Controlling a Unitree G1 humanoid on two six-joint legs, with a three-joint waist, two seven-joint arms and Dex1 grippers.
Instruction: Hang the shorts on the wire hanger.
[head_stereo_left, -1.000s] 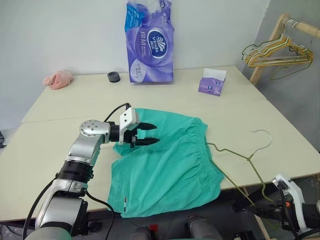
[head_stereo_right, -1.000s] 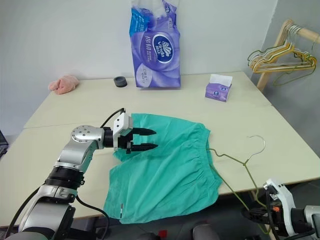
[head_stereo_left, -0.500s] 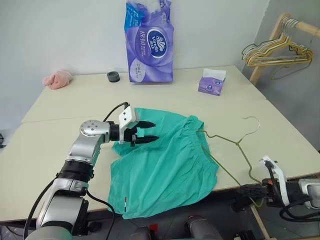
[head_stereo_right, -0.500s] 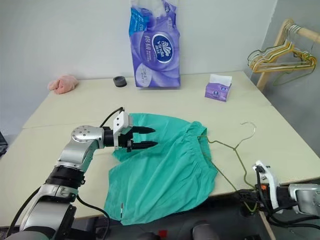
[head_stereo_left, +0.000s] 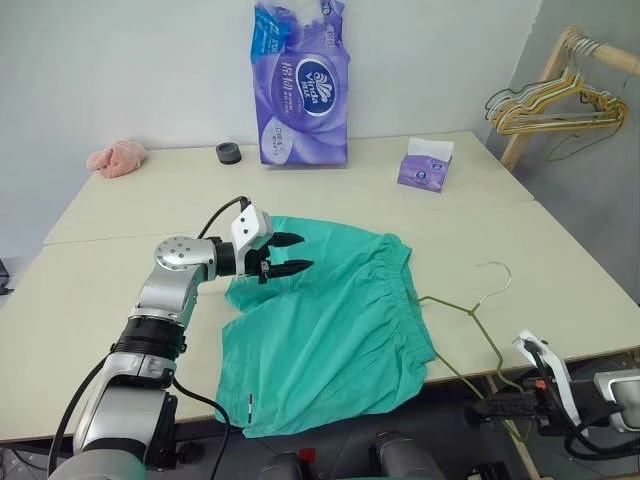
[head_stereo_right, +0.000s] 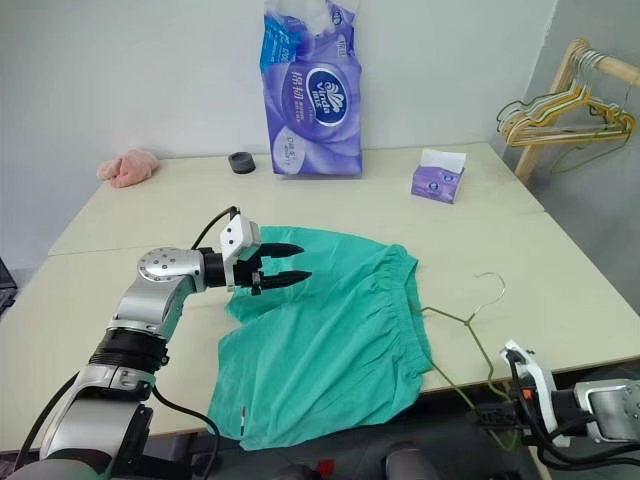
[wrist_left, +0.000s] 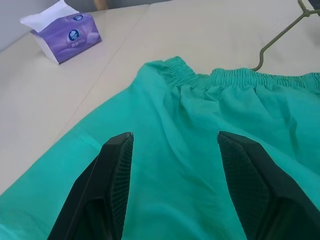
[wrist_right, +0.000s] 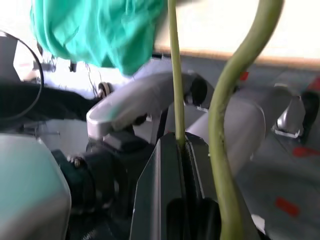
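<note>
Shorts spread on the desk (head_stereo_left: 120, 215), left pincer (head_stereo_left: 286, 254) open above them, right pincer (head_stereo_left: 497, 409) clamped on the wire hanger (head_stereo_left: 470, 312).

The desk is cream, and the teal shorts (head_stereo_left: 330, 325) lie flat on it with the gathered waistband toward the right pincer's side and one leg hem drooping past the near edge. The left pincer hovers over the shorts' far corner, its black fingers (wrist_left: 112, 185) spread well apart with nothing between them. Beyond it stand a tall purple tissue pack (head_stereo_left: 302, 85), a small purple tissue box (head_stereo_left: 424, 168), a pink cloth (head_stereo_left: 117, 157) and a black ring (head_stereo_left: 228, 153). The right pincer sits below the desk's near edge, jaws closed on the hanger's lower wire — the hook lies on the desk above it, the far shoulder tucked at the waistband. A bunch of hangers (head_stereo_left: 548, 105) hangs on a wooden rack, well beyond the right pincer.
</note>
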